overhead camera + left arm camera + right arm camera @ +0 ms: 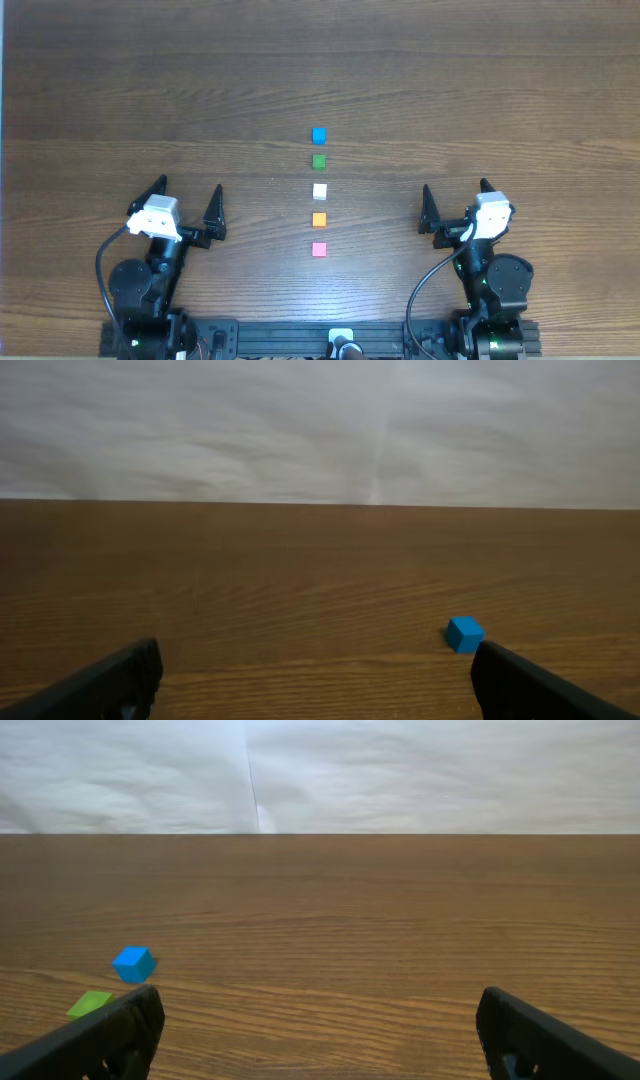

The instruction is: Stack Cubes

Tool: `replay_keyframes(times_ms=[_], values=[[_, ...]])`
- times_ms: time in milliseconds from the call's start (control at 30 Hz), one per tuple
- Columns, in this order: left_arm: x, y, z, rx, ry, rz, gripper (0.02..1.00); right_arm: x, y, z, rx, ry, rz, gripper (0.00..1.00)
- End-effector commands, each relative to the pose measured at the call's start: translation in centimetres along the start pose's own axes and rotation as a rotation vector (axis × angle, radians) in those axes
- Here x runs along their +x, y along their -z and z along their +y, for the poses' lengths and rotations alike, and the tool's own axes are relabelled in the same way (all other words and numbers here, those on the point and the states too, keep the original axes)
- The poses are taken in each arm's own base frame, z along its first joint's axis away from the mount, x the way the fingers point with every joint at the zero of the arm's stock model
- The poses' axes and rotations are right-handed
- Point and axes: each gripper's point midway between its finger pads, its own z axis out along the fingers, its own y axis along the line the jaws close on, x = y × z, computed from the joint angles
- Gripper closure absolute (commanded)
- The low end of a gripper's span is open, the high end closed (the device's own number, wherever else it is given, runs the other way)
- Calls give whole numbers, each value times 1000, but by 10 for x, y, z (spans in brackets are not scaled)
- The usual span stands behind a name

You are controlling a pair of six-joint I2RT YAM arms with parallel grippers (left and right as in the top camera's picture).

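Evidently the left tool (188, 186) and right tool (455, 186) sit released, flanking a row on the bench (300, 60), blue cube (319, 135) to pink cube (319, 249); grasping one could knock its close neighbours.

- Table (520, 90) was dark brown wood with fine grain lines running across it, a few lighter streaks.
- Blue cube (319, 135): bright solid blue, no markings.
- Green cube (319, 161): plain mid green.
- White cube (320, 191): plain white.
- Orange cube (320, 219): plain orange.
- Pink cube (319, 249): plain light pink.
- Left gripper (188, 186): matte black fingers (214, 210), white housing (155, 215) behind them.
- Right gripper (455, 186): same scheme, black with a white block.
- Cables (100, 262) and arm bases (140, 290) were black.
- Backdrop (300, 420) was pale grey-white with soft darker wrinkle streaks.
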Motion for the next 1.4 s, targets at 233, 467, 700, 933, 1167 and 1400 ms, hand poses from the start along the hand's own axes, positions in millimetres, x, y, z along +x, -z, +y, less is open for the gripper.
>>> replay_keyframes(times_ms=[233, 467, 700, 933, 1167, 1400], values=[[1, 0, -1, 5, -11, 0, 20, 2, 0, 4, -18, 3, -4, 7], [1, 0, -1, 5, -11, 0, 23, 2, 0, 4, -18, 3, -4, 7], [1, 0, -1, 5, -11, 0, 20, 2, 0, 4, -19, 3, -4, 9], [1, 0, -1, 5, -11, 1, 18, 2, 0, 4, -18, 3, -4, 7], [1, 0, -1, 5, -11, 0, 20, 2, 0, 4, -18, 3, -4, 9], [-1, -1, -7, 44, 29, -6, 20, 2, 0, 4, -18, 3, -4, 9]])
